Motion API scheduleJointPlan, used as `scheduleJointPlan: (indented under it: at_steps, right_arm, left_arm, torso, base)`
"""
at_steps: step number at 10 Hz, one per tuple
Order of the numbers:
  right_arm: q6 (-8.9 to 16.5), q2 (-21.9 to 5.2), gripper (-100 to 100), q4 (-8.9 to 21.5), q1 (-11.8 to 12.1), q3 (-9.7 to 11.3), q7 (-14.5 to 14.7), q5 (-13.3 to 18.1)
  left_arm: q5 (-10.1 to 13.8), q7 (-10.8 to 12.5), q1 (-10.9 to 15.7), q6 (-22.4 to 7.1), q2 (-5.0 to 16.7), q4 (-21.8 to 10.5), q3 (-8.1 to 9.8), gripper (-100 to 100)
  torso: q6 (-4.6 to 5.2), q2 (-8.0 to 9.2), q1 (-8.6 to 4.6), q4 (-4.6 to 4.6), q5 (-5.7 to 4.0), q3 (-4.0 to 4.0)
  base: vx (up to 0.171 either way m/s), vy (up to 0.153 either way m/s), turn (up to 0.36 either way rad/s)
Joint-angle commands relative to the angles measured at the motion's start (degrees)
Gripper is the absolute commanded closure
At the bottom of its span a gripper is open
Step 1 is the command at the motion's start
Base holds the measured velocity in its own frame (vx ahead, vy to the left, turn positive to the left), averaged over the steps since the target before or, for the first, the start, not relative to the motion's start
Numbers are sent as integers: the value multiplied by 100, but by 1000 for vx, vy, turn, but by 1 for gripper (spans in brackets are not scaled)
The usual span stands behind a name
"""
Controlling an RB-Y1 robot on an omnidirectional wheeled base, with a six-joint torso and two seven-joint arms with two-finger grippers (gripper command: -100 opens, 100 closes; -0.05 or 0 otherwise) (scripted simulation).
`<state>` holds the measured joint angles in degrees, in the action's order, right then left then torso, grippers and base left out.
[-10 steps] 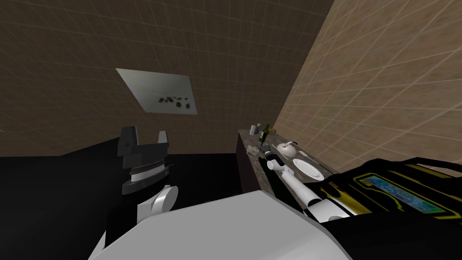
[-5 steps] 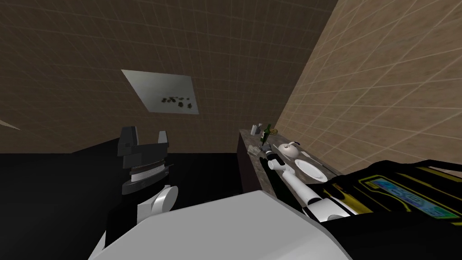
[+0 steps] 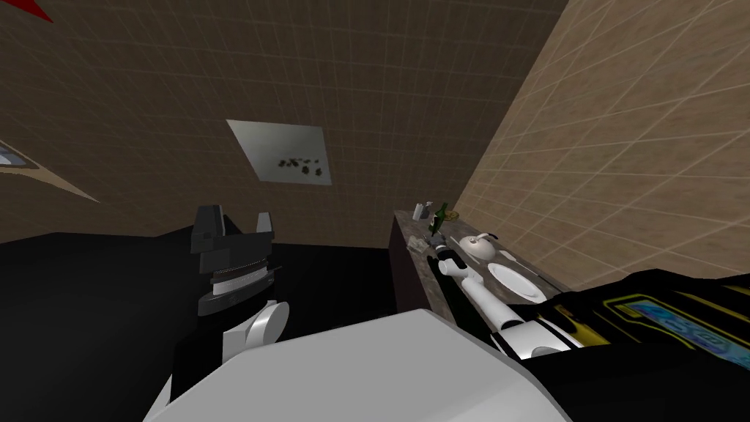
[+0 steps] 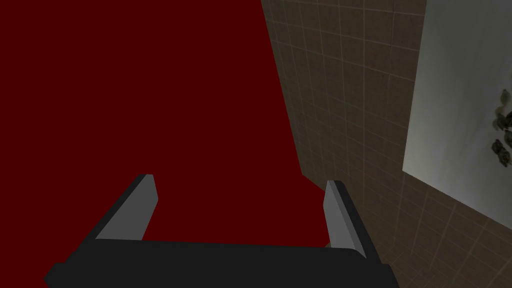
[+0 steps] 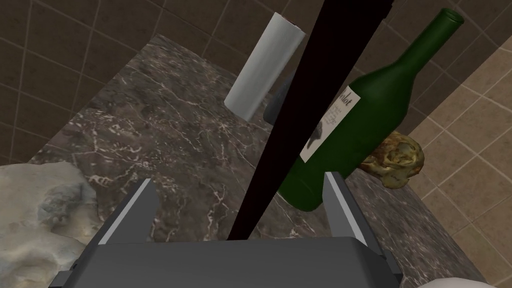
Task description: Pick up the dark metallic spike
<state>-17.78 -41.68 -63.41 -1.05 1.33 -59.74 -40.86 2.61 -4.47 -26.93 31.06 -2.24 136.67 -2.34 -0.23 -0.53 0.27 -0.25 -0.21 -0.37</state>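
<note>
Right gripper (image 5: 240, 179) open: 2 fingers straddle dark spike (image 5: 306, 100), untouched. Centre shaft, close squarely, clear of green bottle (image 5: 385, 95) just behind. Left gripper (image 4: 239, 179) open, idle.

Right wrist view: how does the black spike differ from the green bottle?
The spike is plain black; the bottle is dark green with a white label. The spike is a thin rod; the bottle is far broader, narrowing at its neck. The spike runs between the fingers of the open right gripper; the bottle stands beyond it on the marble counter. Both are long and slant alike.
</note>
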Motion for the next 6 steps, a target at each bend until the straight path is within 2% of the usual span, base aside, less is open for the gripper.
scheduleJointPlan:
  at_steps: [1, 4, 5, 6]
  right_arm:
    - [4, 0, -100, -6, 4, -4, 1, -1]
    - [4, 0, -100, -6, 4, -4, 1, -1]
    - [-157, -61, -100, 281, -218, -291, 270, 93]
    - [-157, -61, -100, 419, -218, -440, 270, 93]
  left_arm:
    - [0, 0, 0, 0, 0, 0, 0, 0]
    - [0, 0, 0, 0, 0, 0, 0, 0]
    - [0, 0, 0, 0, 0, 0, 0, 0]
    - [0, 0, 1, 0, 0, 0, 0, 0]
  torso:
    - [0, 0, 0, 0, 0, 0]
    - [1, -9, -10, -2, -3, -5]
    - [1, -4, -4, -1, -1, -3]
    - [-3, 7, 9, 2, 3, 4]
  base:
    - [4, -4, -12]
    - [3, -3, -9]
    - [-55, 56, 182]
    - [-54, 55, 178]
